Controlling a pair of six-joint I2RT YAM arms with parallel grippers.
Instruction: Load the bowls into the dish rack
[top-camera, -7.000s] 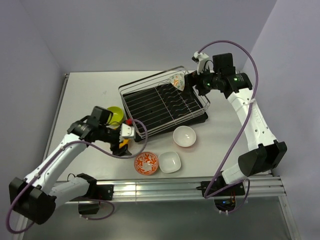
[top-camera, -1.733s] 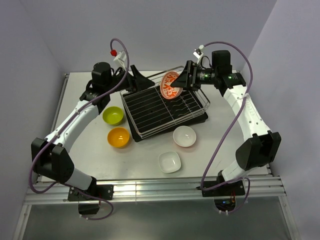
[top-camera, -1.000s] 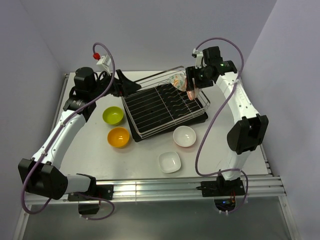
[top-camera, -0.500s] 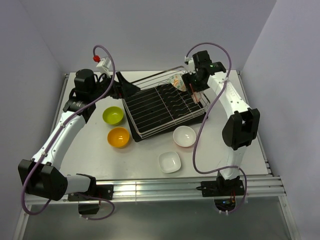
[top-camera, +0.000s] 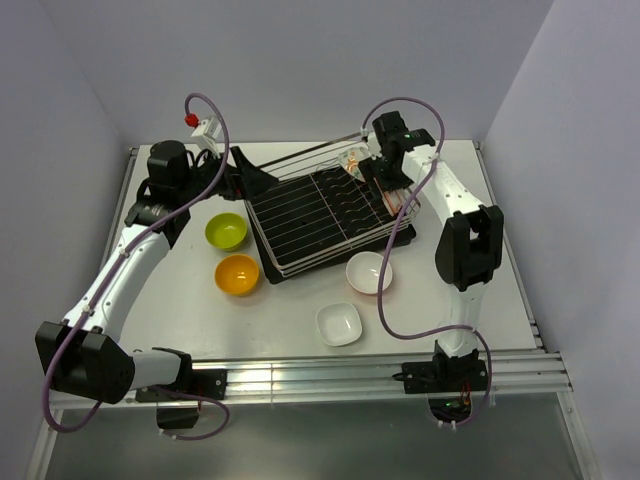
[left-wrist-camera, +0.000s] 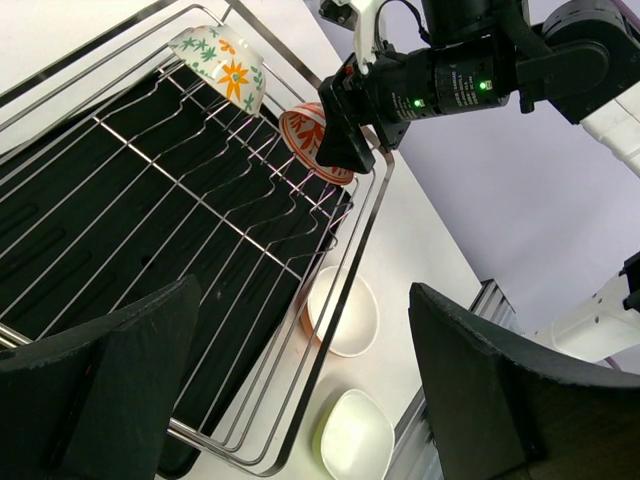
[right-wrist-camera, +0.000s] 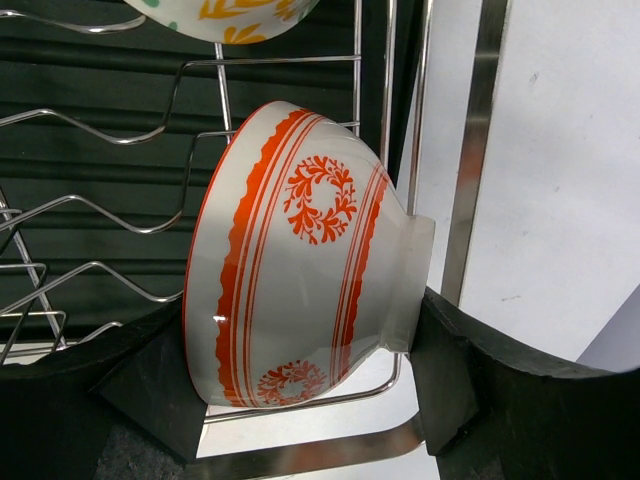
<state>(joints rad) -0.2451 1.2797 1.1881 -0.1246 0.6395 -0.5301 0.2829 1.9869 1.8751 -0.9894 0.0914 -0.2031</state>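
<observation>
The dish rack (top-camera: 300, 225) is a silver wire basket over a black tray. A leaf-print bowl (top-camera: 352, 160) stands on edge at its far right corner. My right gripper (top-camera: 386, 188) is shut on the red-and-white bowl (right-wrist-camera: 290, 270), which lies on its side among the prongs next to the leaf-print bowl (right-wrist-camera: 225, 15). My left gripper (top-camera: 250, 180) is open and empty above the rack's far left corner. Its wrist view shows the rack (left-wrist-camera: 150, 230), both racked bowls (left-wrist-camera: 312, 140) and two white bowls (left-wrist-camera: 345, 312). Lime green (top-camera: 226, 231) and orange (top-camera: 237, 274) bowls sit on the table left of the rack.
A round white bowl (top-camera: 368, 272) touches the rack's near right corner. A squarish white bowl (top-camera: 338, 323) lies nearer the front rail (top-camera: 320, 375). Walls close in the table on the left, back and right.
My right gripper has carried the red-and-white bowl from above the rack down into its right end beside the leaf-print bowl. My left arm has moved to the rack's far left corner.
</observation>
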